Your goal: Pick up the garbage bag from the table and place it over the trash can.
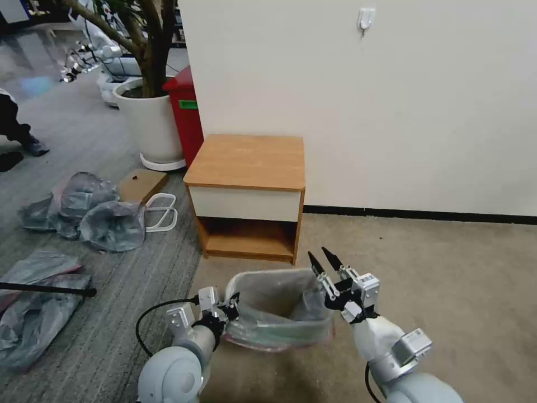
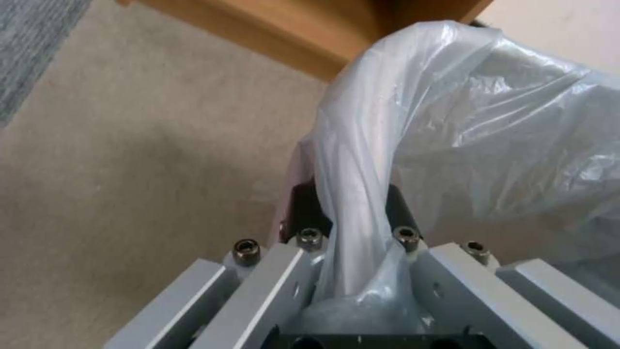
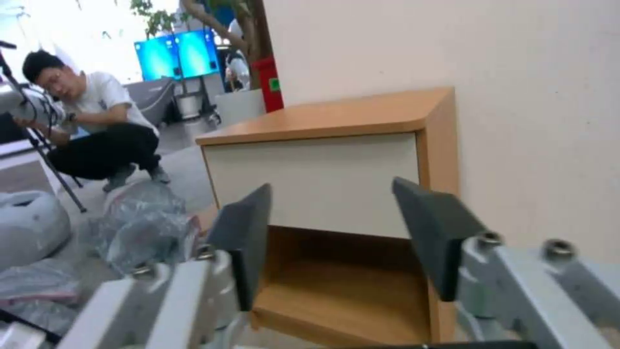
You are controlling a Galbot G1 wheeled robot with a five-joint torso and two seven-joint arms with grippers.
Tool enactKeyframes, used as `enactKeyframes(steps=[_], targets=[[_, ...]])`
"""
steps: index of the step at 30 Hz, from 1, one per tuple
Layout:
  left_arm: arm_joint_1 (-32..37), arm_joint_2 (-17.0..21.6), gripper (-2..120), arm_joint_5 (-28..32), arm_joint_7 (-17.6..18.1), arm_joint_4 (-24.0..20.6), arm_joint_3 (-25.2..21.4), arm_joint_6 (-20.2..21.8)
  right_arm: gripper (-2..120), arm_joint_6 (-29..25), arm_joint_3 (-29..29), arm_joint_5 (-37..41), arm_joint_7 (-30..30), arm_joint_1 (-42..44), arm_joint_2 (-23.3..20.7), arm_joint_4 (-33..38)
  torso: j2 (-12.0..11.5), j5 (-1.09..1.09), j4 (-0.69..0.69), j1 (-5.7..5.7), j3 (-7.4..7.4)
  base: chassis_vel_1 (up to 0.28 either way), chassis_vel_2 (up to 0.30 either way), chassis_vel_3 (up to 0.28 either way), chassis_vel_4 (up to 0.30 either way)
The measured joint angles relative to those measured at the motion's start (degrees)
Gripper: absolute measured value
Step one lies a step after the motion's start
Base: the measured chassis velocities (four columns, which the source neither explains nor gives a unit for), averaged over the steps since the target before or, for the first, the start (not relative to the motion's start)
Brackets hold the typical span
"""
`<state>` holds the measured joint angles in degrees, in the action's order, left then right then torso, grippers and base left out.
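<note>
Beige carpet (image 1: pixel 447 268) runs under the robot, and right at its feet sits the trash can (image 1: pixel 278 336), nearly hidden by the garbage bag (image 1: pixel 279 308) draped over it. The bag lines the can, mouth spread wide, its pink rim hanging down the near side. Nothing else can be made out inside the bag.

Left gripper (image 1: pixel 230 308) is at the can's left rim, arm reaching in low from the robot's left. In the left wrist view its black fingers (image 2: pixel 303 203) are pinched together on a bunched fold of bag (image 2: pixel 452 121), the plastic running up between them.

Right gripper (image 1: pixel 325 261) hovers above the can's right rim, tips pointing up and away, forearm angled up from the robot's right. Its pads (image 3: pixel 249 232) stand well apart with nothing between them, looking straight at the table (image 3: pixel 323 184).

Just beyond the can, the table (image 1: pixel 249 162) stands against the white wall (image 1: pixel 391 101), top bare, shelf gap open below the white drawer front. Farther left on the grey carpet lie crumpled grey bags (image 1: pixel 84 210), then a white plant pot (image 1: pixel 151 126) and a red bin (image 1: pixel 187 109).
</note>
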<state>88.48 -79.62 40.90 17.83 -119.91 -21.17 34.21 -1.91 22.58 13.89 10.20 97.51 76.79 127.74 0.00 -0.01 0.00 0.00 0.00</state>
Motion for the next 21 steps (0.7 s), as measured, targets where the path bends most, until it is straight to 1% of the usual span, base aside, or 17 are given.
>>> enactKeyframes(steps=[1, 2, 4, 7, 8, 11, 12, 15, 16, 17, 21], targets=[[0.0, -0.1, 4, -0.1, 0.0, 0.5, 0.0, 0.0, 60, -0.3, 0.4, 0.3, 0.6, 0.1, 0.0, -0.2, 0.0, 0.00, 0.00, 0.00, 0.00, 0.000, 0.000, 0.000, 0.000], [0.0, -0.1, 4, -0.1, 0.0, 0.5, 0.0, 0.0, 60, -0.3, 0.4, 0.3, 0.6, 0.1, 0.0, -0.2, 0.0, 0.00, 0.00, 0.00, 0.00, 0.000, 0.000, 0.000, 0.000], [0.0, -0.6, 4, -1.5, -0.2, 2.1, 0.0, -0.3, 68, -0.6, 1.4, 0.9, 2.1, 0.3, 0.1, -0.5, 0.0, 0.00, 0.00, 0.00, 0.00, 0.000, 0.000, 0.000, 0.000], [0.1, -1.2, 4, -2.9, -1.5, 3.4, 0.1, -1.2, 82, -1.2, 1.7, 1.3, 3.0, 0.6, 0.2, -0.9, 0.0, 0.04, 0.01, 0.00, -0.01, 0.000, 0.000, 0.000, 0.000], [0.1, -1.2, 4, -2.9, -1.5, 3.4, 0.1, -1.2, 82, -1.2, 1.7, 1.3, 3.0, 0.6, 0.2, -0.9, 0.0, 0.04, 0.01, 0.00, -0.01, 0.000, 0.000, 0.000, 0.000], [0.1, -1.3, 4, -5.7, -3.7, 4.1, 0.5, -2.3, 96, -2.2, 1.2, 1.0, 3.7, 0.8, 0.0, -1.8, 0.0, 0.05, 0.01, 0.00, -0.01, 0.000, 0.000, 0.000, 0.000], [0.1, -1.2, 4, -6.1, -4.0, 4.2, 0.6, -2.4, 98, -2.4, 1.0, 0.8, 3.8, 0.9, 0.0, -2.0, 0.0, 0.04, 0.01, 0.00, -0.01, 0.000, 0.000, 0.000, 0.000], [0.1, -0.9, 4, -6.5, -4.3, 4.1, 0.7, -2.5, 100, -2.6, 0.5, 0.3, 4.0, 1.0, 0.1, -2.3, 0.0, 0.02, 0.01, 0.00, -0.01, 0.000, 0.000, 0.000, 0.000], [0.2, -0.8, 8, -6.7, -4.3, 4.1, 0.8, -2.5, 100, -2.7, 0.3, 0.1, 4.1, 0.9, 0.1, -2.4, 0.0, 0.01, 0.00, 0.00, -0.01, 0.000, 0.000, 0.000, 0.000], [0.2, -0.8, 8, -6.7, -4.3, 4.1, 0.8, -2.5, 100, -2.7, 0.3, 0.1, 4.1, 0.9, 0.1, -2.4, 0.0, 0.01, 0.00, 0.00, -0.01, 0.000, 0.000, 0.000, 0.000], [0.7, -0.5, 24, -7.4, -4.5, 3.9, 1.0, -2.5, 100, -2.6, -0.5, -0.3, 4.2, 0.6, 0.1, -2.5, 0.0, 0.00, 0.00, 0.00, -0.01, 0.000, 0.000, 0.000, 0.000]])
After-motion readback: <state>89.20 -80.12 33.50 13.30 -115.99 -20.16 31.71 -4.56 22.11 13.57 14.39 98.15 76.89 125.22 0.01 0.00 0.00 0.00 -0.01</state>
